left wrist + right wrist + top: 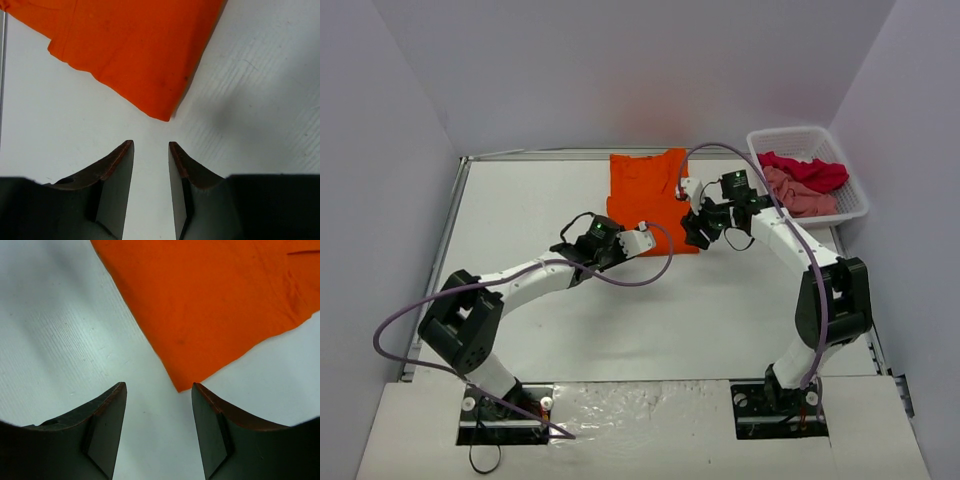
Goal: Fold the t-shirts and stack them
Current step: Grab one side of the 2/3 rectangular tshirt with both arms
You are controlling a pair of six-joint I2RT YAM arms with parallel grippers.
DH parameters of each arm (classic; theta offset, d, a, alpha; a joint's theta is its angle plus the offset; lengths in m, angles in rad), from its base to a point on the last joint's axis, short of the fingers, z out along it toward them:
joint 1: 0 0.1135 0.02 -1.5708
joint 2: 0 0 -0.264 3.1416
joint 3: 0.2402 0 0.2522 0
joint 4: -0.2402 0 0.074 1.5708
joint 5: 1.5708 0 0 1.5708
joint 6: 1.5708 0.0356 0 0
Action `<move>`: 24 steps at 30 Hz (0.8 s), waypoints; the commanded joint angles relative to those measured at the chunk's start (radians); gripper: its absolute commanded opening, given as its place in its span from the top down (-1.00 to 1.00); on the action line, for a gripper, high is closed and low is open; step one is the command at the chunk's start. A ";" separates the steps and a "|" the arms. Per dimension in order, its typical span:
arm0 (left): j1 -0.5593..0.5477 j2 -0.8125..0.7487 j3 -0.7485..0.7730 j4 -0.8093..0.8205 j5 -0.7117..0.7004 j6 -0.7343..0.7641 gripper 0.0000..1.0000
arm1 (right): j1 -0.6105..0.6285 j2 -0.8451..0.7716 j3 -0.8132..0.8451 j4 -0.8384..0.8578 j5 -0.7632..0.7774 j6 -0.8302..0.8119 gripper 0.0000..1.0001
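Observation:
The orange t-shirt (645, 195) lies folded into a flat rectangle at the back middle of the table. My left gripper (642, 236) hovers at its near edge. In the left wrist view the gripper (151, 145) is open with a narrow gap and only table between the fingers. A corner of the orange cloth (140, 50) lies just ahead of the tips. My right gripper (696, 230) is at the shirt's near right corner. It (159, 386) stands open wider and holds nothing, with the cloth corner (210, 305) just beyond its tips. A crimson t-shirt (808, 170) and a pink t-shirt (800, 195) lie crumpled in the basket.
A white lattice basket (790, 133) stands at the back right, against the wall. The table's raised metal edge (445, 240) runs along the left side. Purple cables loop from both arms over the table.

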 commanded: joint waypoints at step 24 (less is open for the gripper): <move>0.003 0.250 0.102 0.082 -0.008 0.126 0.42 | -0.013 0.268 0.139 -0.010 -0.004 -0.027 -0.02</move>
